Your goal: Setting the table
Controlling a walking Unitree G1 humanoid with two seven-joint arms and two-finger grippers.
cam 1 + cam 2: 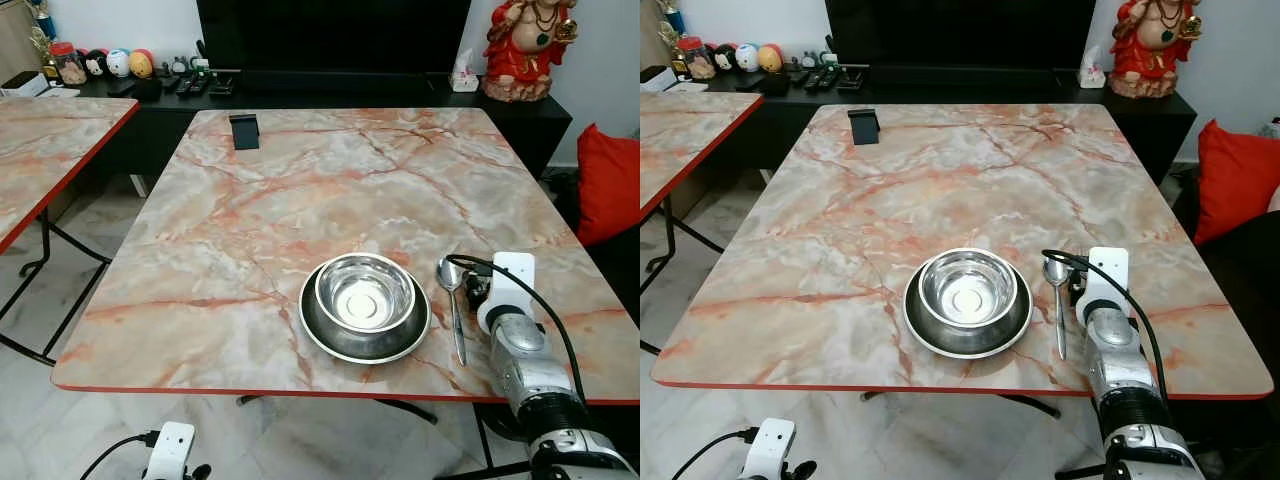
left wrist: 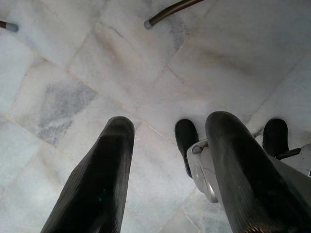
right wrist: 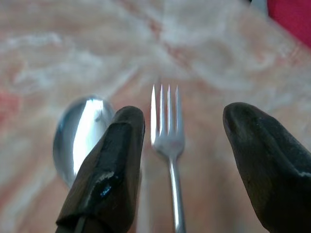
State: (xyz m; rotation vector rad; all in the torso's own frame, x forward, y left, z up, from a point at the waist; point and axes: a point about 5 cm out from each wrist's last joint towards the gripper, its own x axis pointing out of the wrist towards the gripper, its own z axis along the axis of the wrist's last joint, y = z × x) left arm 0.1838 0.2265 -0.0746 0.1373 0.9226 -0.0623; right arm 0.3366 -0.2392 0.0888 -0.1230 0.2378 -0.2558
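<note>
Your right tool [image 3: 182, 160] is hovering released over the fork [image 3: 167, 141] on the tabletop [image 1: 300, 190], spoon [image 1: 452, 290] just beside it; beyond the spoon, bowl [image 1: 364, 292] is nesting in plate [image 1: 320, 340]. Left tool [image 2: 165, 179] is hanging released.

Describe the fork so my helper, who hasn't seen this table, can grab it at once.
On the marble table, find the steel bowl on its plate near the front edge. Right of it lies a spoon; the fork lies beside that, between the right gripper's open fingers. It alone has tines.
</note>
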